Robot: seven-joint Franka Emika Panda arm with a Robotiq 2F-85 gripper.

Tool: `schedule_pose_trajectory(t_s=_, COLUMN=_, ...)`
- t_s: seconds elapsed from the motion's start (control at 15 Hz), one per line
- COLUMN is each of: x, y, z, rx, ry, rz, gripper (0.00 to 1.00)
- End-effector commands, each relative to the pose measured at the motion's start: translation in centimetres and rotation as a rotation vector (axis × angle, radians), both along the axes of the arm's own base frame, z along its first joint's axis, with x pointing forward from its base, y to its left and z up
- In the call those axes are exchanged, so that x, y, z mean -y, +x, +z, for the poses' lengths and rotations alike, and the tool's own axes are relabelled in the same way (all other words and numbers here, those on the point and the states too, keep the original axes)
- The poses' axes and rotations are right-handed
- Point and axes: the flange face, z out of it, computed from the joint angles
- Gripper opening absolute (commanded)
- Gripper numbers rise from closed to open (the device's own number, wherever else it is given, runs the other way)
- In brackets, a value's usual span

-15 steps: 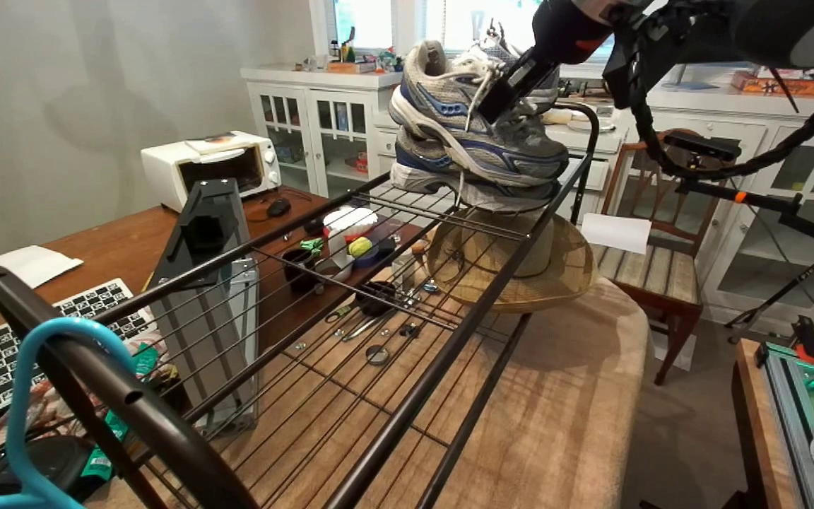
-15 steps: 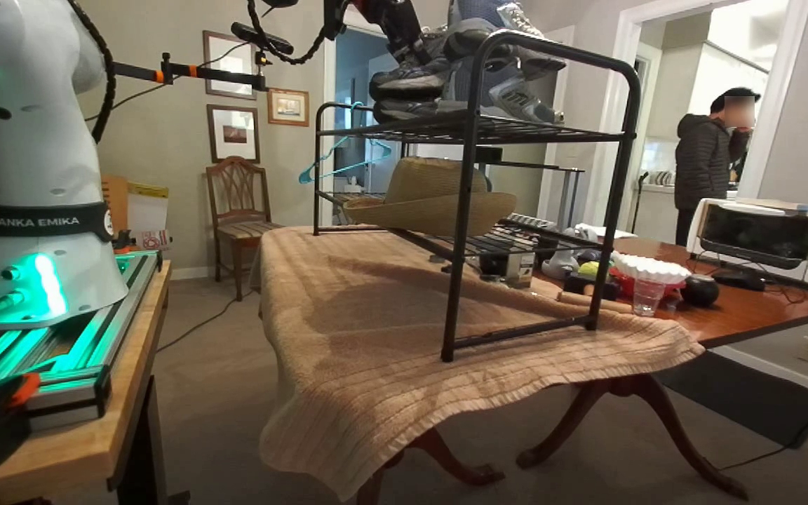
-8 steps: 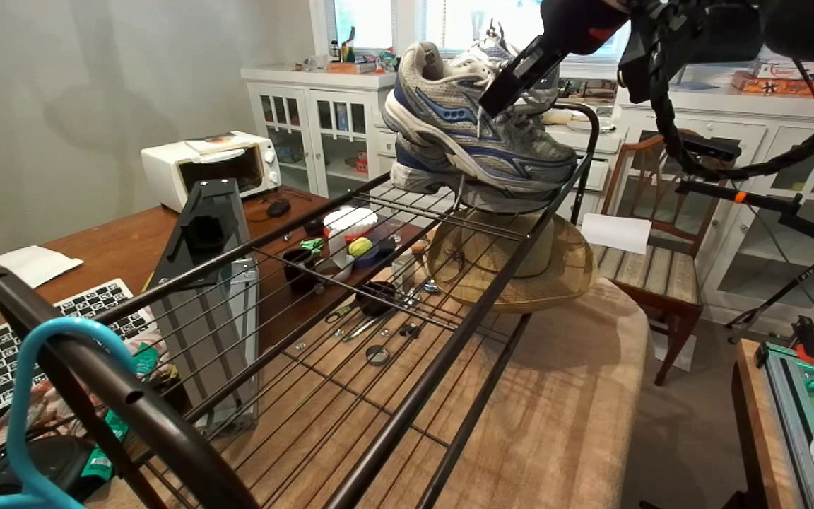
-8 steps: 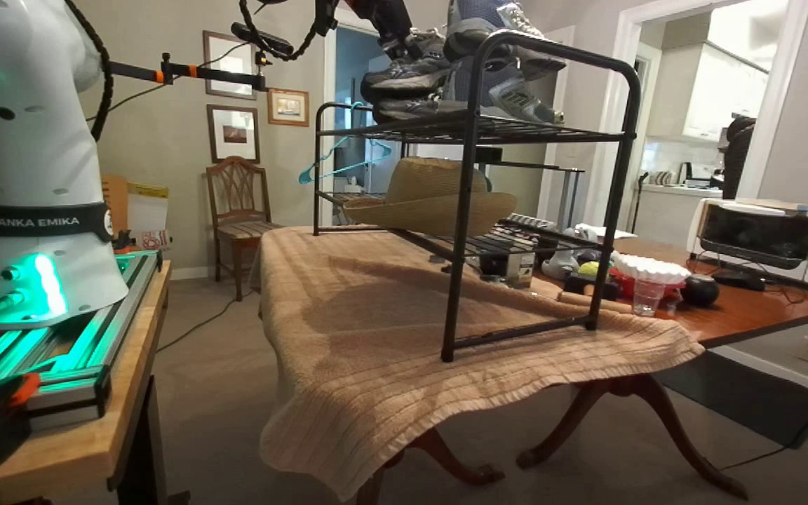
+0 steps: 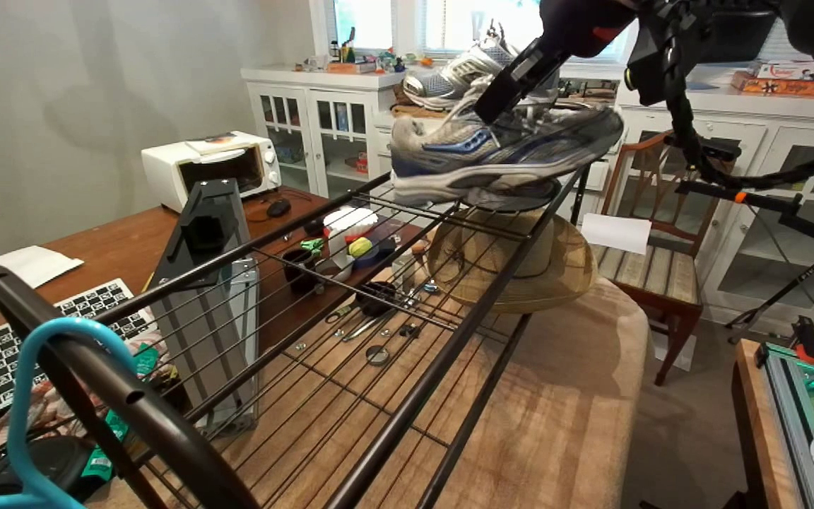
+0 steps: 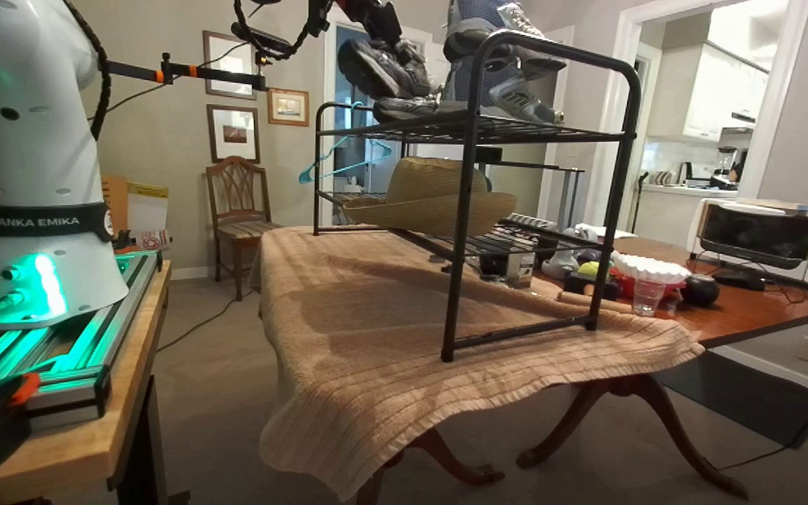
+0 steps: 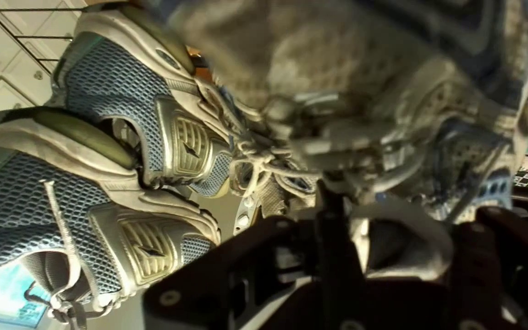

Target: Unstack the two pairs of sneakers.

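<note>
My gripper (image 5: 493, 102) is shut on the upper of a grey, white and blue sneaker (image 5: 460, 154). It holds this shoe tilted, toe up and heel low, above the rack's top shelf. The shoe also shows in an exterior view (image 6: 376, 70) and blurred in the wrist view (image 7: 337, 50). Its partner, the lower sneaker (image 6: 404, 109), lies on the shelf beneath it, mostly hidden in an exterior view (image 5: 516, 198). The second pair is stacked beside them: a top blue-mesh sneaker (image 6: 473, 28) on a bottom one (image 6: 485, 88). Both show in the wrist view (image 7: 30, 192).
The dark metal rack (image 5: 442, 353) stands on a blanket-covered table (image 6: 348, 301). A straw hat (image 5: 513, 261) sits on its lower shelf. A blue hanger (image 5: 71, 329) hangs at one end. Small objects, a toaster oven (image 5: 213, 162) and a chair (image 5: 651, 261) are around.
The held sneaker was lying on its partner; its toe has swung up and its heel has dropped. My gripper has moved slightly up and away from the other pair. The person has left view.
</note>
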Motion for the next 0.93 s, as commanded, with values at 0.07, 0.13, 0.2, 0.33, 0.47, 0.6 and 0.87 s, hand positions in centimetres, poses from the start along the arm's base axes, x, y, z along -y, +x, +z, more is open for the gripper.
schedule_pose_trajectory(t_s=0.07, x=-2.0, y=-0.7, z=0.2, rx=0.004, ry=0.041, rz=0.039, gripper=0.00)
schedule_pose_trajectory(t_s=0.13, x=-2.2, y=-0.5, z=-0.1, rx=-0.004, ry=0.049, rz=0.039, gripper=0.00)
schedule_pose_trajectory(t_s=0.2, x=-2.4, y=-0.4, z=-0.3, rx=-0.008, ry=0.054, rz=0.039, gripper=0.00)
schedule_pose_trajectory(t_s=0.33, x=-2.7, y=-0.3, z=-0.7, rx=-0.016, ry=0.063, rz=0.034, gripper=0.00)
schedule_pose_trajectory(t_s=0.47, x=-2.9, y=0.0, z=-1.2, rx=-0.027, ry=0.060, rz=0.031, gripper=0.25)
schedule_pose_trajectory(t_s=0.6, x=-3.0, y=0.6, z=-1.9, rx=-0.031, ry=0.062, rz=0.016, gripper=0.06)
schedule_pose_trajectory(t_s=0.87, x=-3.1, y=1.7, z=-3.7, rx=-0.065, ry=0.071, rz=-0.013, gripper=0.32)
